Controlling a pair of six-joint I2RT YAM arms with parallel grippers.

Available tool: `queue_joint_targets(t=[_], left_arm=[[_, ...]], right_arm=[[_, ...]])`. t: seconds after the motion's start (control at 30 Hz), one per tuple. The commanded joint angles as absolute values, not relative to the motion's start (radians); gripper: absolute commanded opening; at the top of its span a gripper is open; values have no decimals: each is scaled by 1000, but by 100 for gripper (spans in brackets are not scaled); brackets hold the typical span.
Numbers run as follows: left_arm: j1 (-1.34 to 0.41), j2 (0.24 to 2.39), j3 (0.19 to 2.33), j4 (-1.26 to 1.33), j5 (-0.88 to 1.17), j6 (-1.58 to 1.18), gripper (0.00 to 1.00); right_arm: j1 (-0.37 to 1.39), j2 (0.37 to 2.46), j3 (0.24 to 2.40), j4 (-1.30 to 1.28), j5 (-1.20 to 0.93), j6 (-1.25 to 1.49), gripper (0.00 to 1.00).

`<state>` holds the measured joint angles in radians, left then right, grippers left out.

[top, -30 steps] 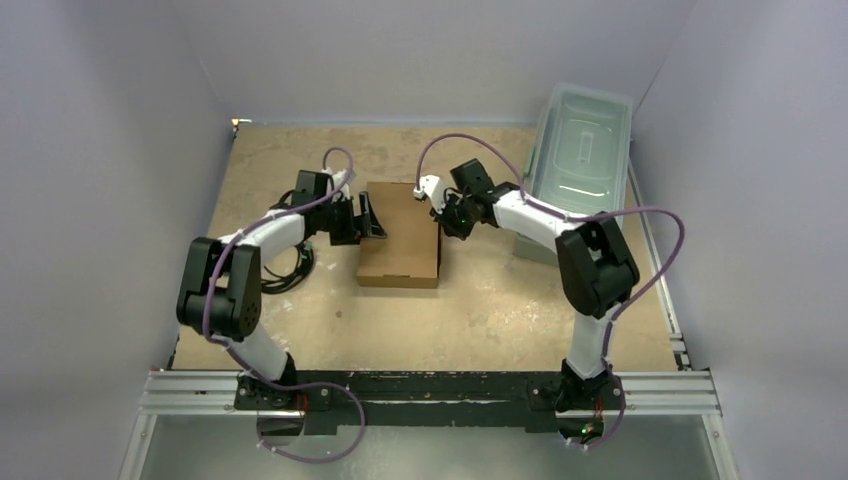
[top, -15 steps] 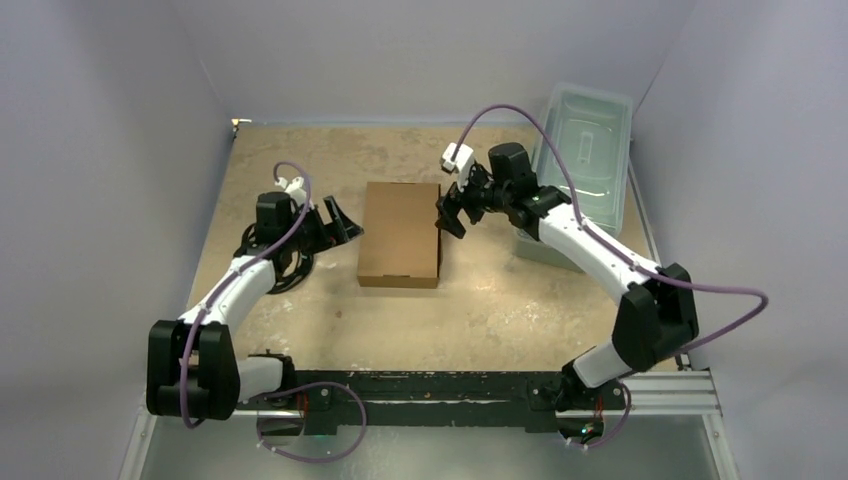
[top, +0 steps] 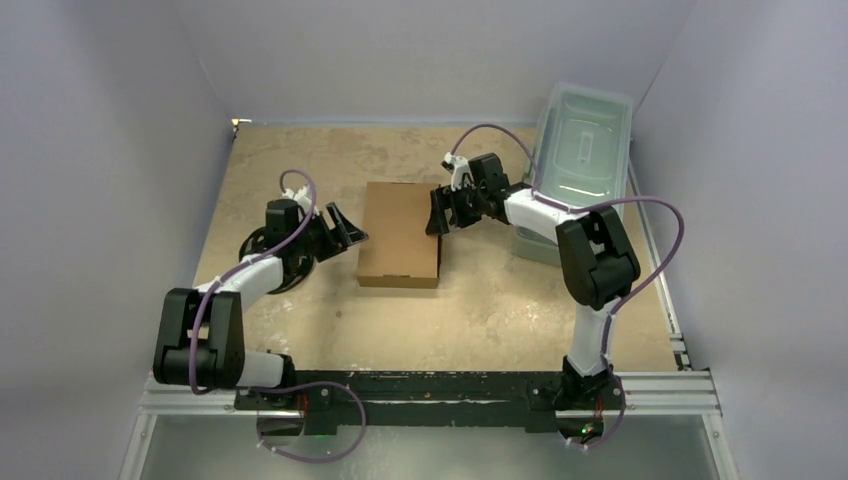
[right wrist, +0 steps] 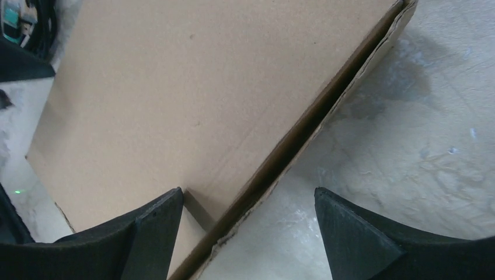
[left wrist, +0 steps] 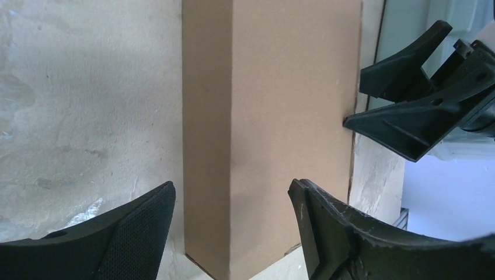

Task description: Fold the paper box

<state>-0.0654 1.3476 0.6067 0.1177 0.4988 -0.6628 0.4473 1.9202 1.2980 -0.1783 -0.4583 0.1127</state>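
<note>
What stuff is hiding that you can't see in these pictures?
- Inside the paper box: its closed top covers it in every view.
- The box's far end: it runs off the top edge in both wrist views.
- Whether the right gripper touches the box's edge: too small in the top view, unclear in its wrist view.
- What's in the clear bin: seen only in part in the left wrist view, and in the top view its lid is cloudy and small.

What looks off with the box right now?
The paper box lies closed on the table, but its lid is not flush along the right side: the right wrist view shows a dark gap there, with a ragged cardboard edge. Nothing else stands out.
</note>
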Motion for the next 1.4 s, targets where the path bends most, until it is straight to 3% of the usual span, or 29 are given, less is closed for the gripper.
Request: queue_joint_targets(t=[0.0, 0.4, 0.6, 0.8, 1.37], left_arm=[[-71, 1395, 595, 222, 561, -700, 72], [-152, 1462, 610, 245, 579, -705, 51], [-217, 1484, 648, 245, 572, -712, 50], [-239, 1496, 679, 286, 581, -765, 50], [-289, 1585, 792, 350, 532, -844, 51]], right_arm=[[446, 1916, 1335, -93, -533, 238, 85], [446, 1961, 1323, -67, -633, 263, 59], [448, 1938, 1325, -77, -626, 230, 40], [449, 1899, 1331, -102, -609, 181, 30], [475, 1786, 1359, -174, -524, 87, 29]])
